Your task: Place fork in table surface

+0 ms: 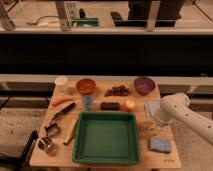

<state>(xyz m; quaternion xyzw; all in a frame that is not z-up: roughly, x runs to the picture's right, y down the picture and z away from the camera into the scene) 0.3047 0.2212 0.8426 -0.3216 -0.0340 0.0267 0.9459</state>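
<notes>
Green tray [106, 137], carrot [62, 101] (left) — purple bowl [144, 85]

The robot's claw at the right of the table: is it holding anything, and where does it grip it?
It cannot be told. The gripper hangs low over the table surface, right of the green tray; any hold is hidden.

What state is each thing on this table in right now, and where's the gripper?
green tray, empty
red bowl, upright
purple bowl, upright
white cup, upright
blue cup, upright
carrot, lying flat
fork, seemingly flat on the table surface, beside the tray
gripper, low over the table, close by the fork
</notes>
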